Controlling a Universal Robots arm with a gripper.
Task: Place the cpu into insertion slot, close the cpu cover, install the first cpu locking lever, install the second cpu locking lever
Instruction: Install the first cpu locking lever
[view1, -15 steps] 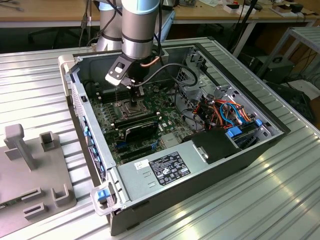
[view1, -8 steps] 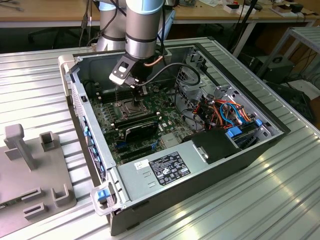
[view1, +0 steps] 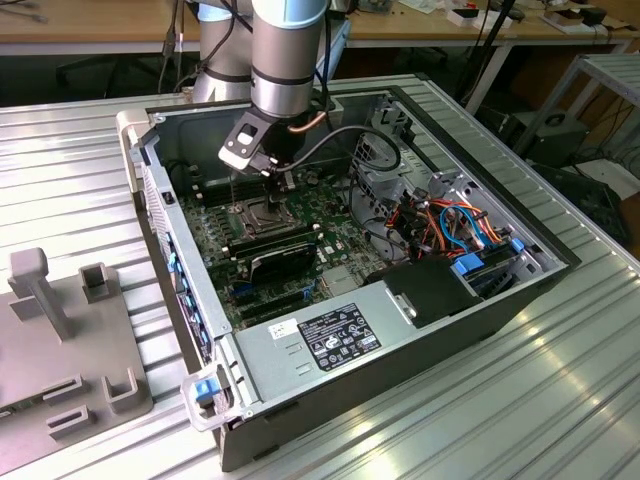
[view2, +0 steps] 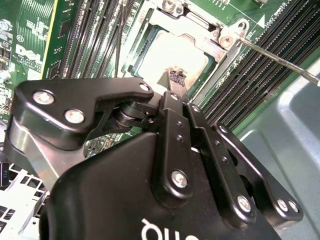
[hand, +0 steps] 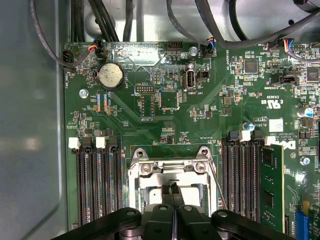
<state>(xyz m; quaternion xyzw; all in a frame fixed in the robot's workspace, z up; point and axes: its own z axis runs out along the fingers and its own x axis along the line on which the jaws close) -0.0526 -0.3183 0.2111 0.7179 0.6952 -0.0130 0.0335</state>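
Note:
The cpu (view2: 170, 54) lies flat in the insertion slot (hand: 170, 172), its silvery-beige top showing through the window of the cpu cover (view2: 202, 36). The cover rests down over the chip, its metal frame (hand: 150, 170) lying around it. My gripper (hand: 170, 189) is shut with nothing between its fingers. Its black fingertips (view2: 176, 79) sit at or just above the chip's top. A thin metal locking lever (view2: 280, 57) slants away from the socket's corner and runs beside the socket (hand: 216, 187). In the exterior view my gripper (view1: 275, 182) hangs over the socket (view1: 262, 212) inside the open computer case.
Black memory slots (hand: 97, 180) flank the socket, and a green memory module (hand: 272, 185) stands in one. A coin battery (hand: 110, 76) and black cables (hand: 100, 20) lie beyond. Case walls (view1: 190, 290) surround the board. A grey fixture (view1: 60, 330) sits at the exterior view's left.

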